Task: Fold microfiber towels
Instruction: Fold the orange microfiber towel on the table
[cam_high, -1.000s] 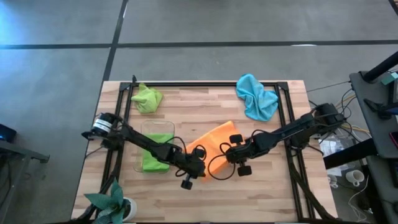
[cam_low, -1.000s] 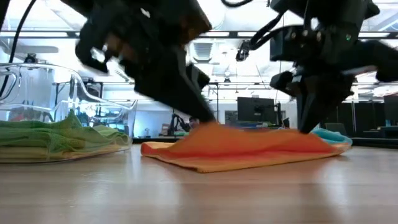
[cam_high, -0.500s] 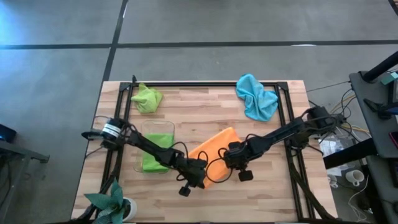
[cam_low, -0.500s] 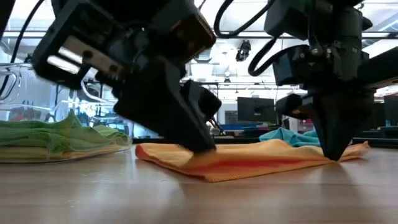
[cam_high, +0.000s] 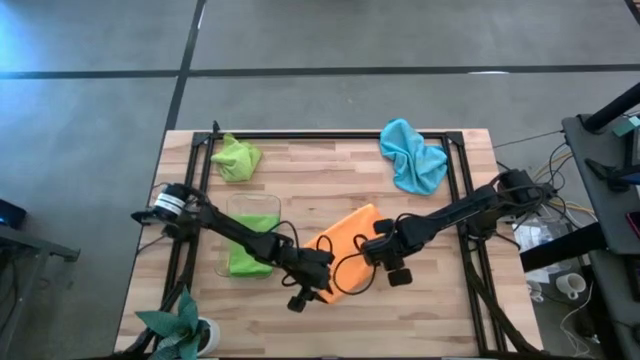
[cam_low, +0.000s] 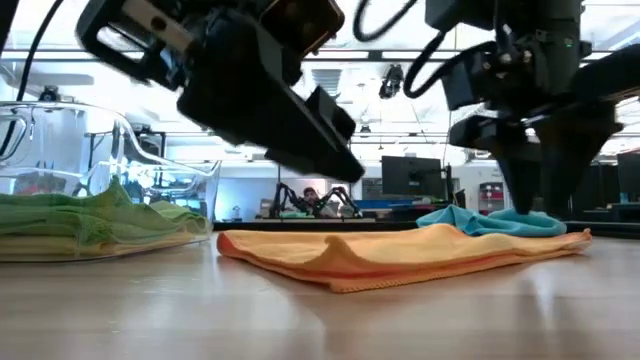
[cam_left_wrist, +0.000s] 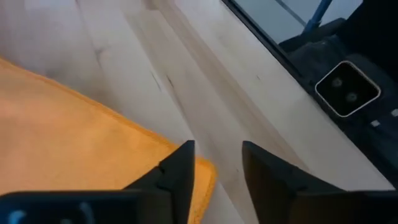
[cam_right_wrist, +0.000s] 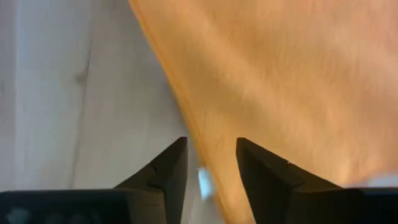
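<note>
Across the pale wooden tabletop (cam_high: 330, 180), which we see from above as butcher-block planks inside a dark metal frame on a grey tiled floor, the cloths lie scattered: the orange towel (cam_high: 345, 245) flat near the middle, the lime green towel (cam_high: 237, 158) crumpled at the far left corner, the light blue towel (cam_high: 412, 155) bunched at the far right corner, and folded green cloths (cam_high: 250, 255) in a clear tray (cam_high: 252, 205) left of centre. A potted plant (cam_high: 180, 325) with pointed leaves stands at the near left corner. Our left hand (cam_high: 312, 285) hangs over the near left corner of the orange towel, and our right hand (cam_high: 385, 250) over its right edge. From the level camera we gain what the overhead picture cannot give: the orange towel (cam_low: 400, 255) lies slack with a low ripple, both hands are lifted clear above it, and behind it stretches a room with ceiling lights, monitors and another pair of arms far off. That view also shows the clear tray (cam_low: 120, 170) with its green stack (cam_low: 90, 225). Our wrist cameras add the fingers: the left hand (cam_left_wrist: 217, 168) has its fingers a little apart and holds nothing, poised over the orange towel (cam_left_wrist: 74, 149) corner and bare wood; the right hand (cam_right_wrist: 208, 165) is likewise slightly parted and empty, above the orange towel (cam_right_wrist: 261, 87) edge.
</note>
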